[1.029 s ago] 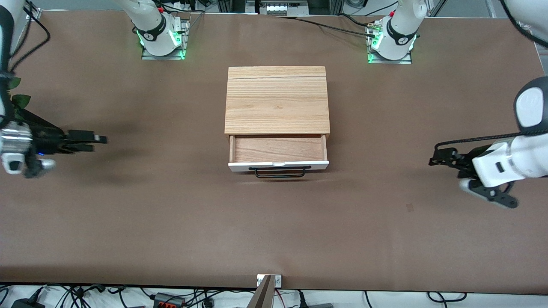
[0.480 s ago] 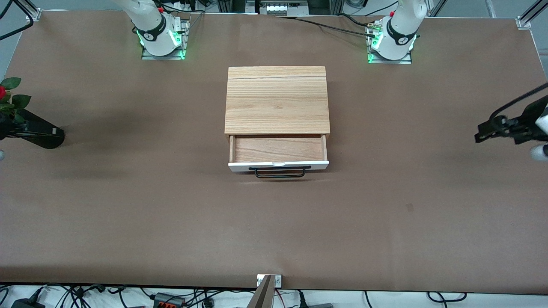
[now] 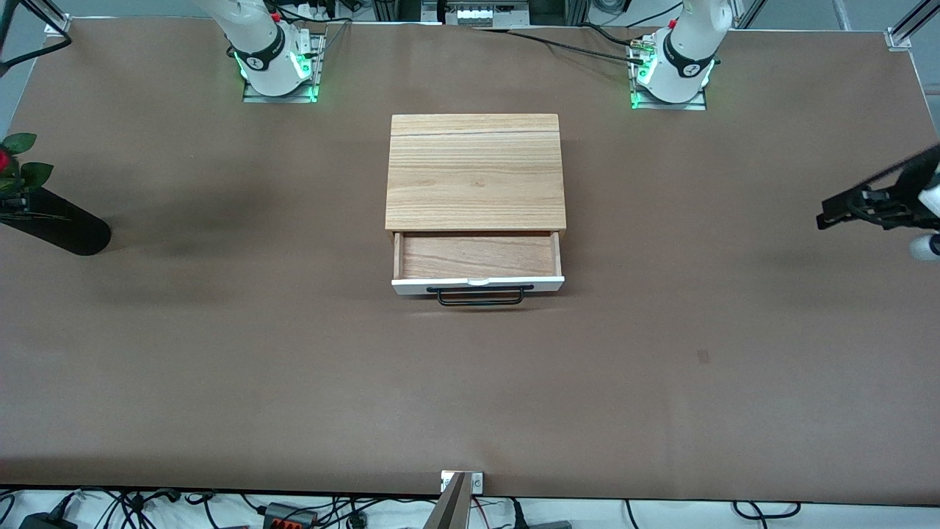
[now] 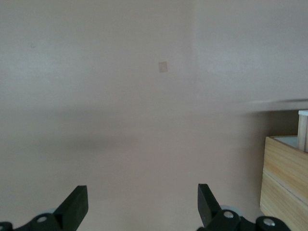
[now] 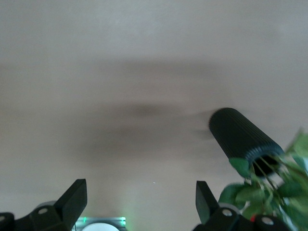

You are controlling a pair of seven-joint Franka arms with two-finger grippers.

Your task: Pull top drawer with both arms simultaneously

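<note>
You'll find the top drawer pulled out of the wood-topped cabinet at mid-counter, its white front and black bar handle on the side nearer the front camera, reddish wood floor showing inside. Your left claw hangs released (fingers spread wide) over the counter at the left arm's end, well apart from the cabinet. Your right claw is also spread open, over the counter at the right arm's end, near a black ribbed vase standing upright with green leaves at its mouth.
</note>
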